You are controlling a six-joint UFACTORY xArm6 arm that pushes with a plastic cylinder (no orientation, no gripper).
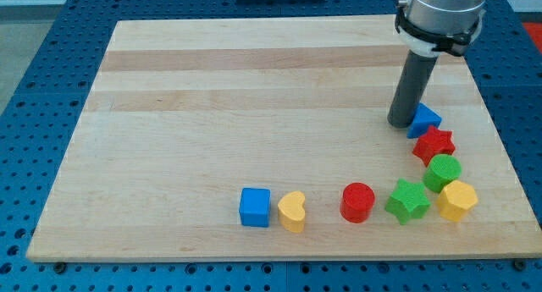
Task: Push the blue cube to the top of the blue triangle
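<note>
The dark rod hangs upright from the arm's grey wrist at the view's upper right; my tip (400, 123) rests just left of the blue triangle (424, 119).

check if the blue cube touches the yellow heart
Apart. The camera view shows a thin strip of board between the blue cube and the yellow heart on its right.

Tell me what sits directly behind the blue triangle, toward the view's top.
My tip stands just up-left of the blue triangle, seemingly touching it. Beyond that only bare wooden board shows. The rod covers the triangle's left edge, so contact there cannot be confirmed.
</note>
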